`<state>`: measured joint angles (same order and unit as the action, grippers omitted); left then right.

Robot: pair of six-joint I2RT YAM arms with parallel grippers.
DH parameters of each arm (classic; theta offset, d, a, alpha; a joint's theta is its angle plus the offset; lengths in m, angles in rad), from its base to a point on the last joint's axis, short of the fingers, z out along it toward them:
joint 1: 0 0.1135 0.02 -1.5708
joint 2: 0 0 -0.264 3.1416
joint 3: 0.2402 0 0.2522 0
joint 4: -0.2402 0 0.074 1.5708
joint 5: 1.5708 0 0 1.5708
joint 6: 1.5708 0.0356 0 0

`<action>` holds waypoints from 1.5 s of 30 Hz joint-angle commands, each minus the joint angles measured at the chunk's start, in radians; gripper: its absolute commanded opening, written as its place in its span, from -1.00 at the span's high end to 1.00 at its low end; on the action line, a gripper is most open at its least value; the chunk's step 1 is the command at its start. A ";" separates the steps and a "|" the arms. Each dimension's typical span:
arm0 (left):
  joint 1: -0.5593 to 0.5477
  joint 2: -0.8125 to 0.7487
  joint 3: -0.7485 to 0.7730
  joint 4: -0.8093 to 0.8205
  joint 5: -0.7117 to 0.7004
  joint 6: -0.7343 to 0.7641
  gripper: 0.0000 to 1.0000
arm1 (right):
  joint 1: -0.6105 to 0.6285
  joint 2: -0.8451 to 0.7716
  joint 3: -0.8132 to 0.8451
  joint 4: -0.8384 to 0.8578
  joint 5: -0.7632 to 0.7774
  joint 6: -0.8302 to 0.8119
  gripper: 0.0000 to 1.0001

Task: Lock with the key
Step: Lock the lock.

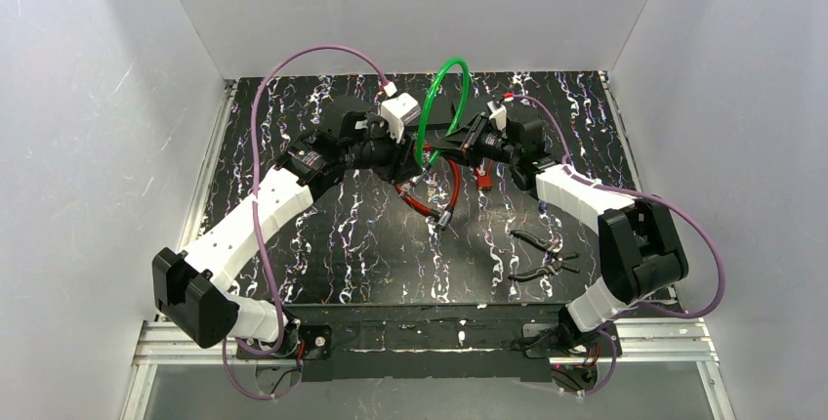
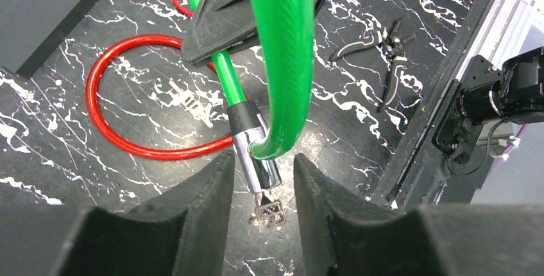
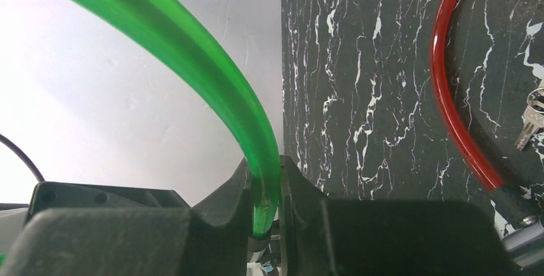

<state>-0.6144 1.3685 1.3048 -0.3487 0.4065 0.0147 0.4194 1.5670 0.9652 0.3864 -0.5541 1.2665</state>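
A green cable lock [image 1: 445, 98] arches above the middle of the table. My right gripper [image 3: 264, 205] is shut on the green cable [image 3: 212, 77] near its end; its black fingers [image 2: 221, 16] also show in the left wrist view. The cable's chrome lock cylinder [image 2: 255, 154] hangs down with a silver key [image 2: 269, 212] in its lower end. My left gripper [image 2: 260, 183] is open, its fingers [image 2: 199, 205] on either side of the cylinder and key, with a gap to both. In the top view the left gripper [image 1: 415, 159] meets the right gripper [image 1: 457, 142] under the loop.
A red cable lock [image 1: 430, 195] lies on the black marbled table [image 1: 342, 234] below the grippers, with its keys [image 3: 531, 119] beside it. Black pliers [image 1: 545, 254] lie at the front right. A black box [image 1: 350, 112] stands at the back. White walls close in three sides.
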 commanded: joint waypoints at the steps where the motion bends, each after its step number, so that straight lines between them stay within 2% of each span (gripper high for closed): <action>1: 0.005 -0.022 0.049 -0.040 0.015 -0.007 0.15 | 0.002 -0.060 0.067 0.008 -0.015 -0.050 0.97; 3: 0.004 -0.047 0.036 -0.042 0.029 -0.007 0.06 | 0.002 -0.062 0.071 -0.005 -0.013 -0.060 0.97; 6: 0.004 -0.109 -0.015 -0.028 0.005 0.003 0.04 | 0.002 -0.061 0.076 -0.017 -0.007 -0.063 0.97; 9: -0.012 -0.168 -0.091 -0.019 -0.106 0.040 0.23 | 0.002 -0.059 0.085 -0.021 -0.001 -0.063 0.97; 11: -0.058 -0.201 -0.143 -0.008 -0.209 0.095 0.25 | 0.002 -0.058 0.092 -0.025 0.002 -0.062 0.97; 17: -0.259 -0.276 -0.270 0.095 -0.432 0.322 0.05 | 0.002 -0.059 0.098 -0.026 0.005 -0.061 0.97; 23: -0.319 -0.230 -0.239 0.119 -0.572 0.365 0.05 | 0.002 -0.060 0.097 -0.026 0.002 -0.060 0.97; 27: -0.339 -0.193 -0.227 0.119 -0.613 0.392 0.06 | 0.002 -0.059 0.096 -0.019 -0.001 -0.055 0.97; 36: -0.348 -0.142 -0.203 0.074 -0.672 0.373 0.29 | 0.002 -0.062 0.089 -0.009 -0.004 -0.048 0.97; 45: -0.339 -0.148 -0.169 0.014 -0.627 0.270 0.87 | 0.002 -0.065 0.079 0.019 -0.012 -0.035 0.97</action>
<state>-0.9578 1.2327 1.0825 -0.2878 -0.2357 0.3573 0.4194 1.5598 1.0008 0.3098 -0.5482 1.2055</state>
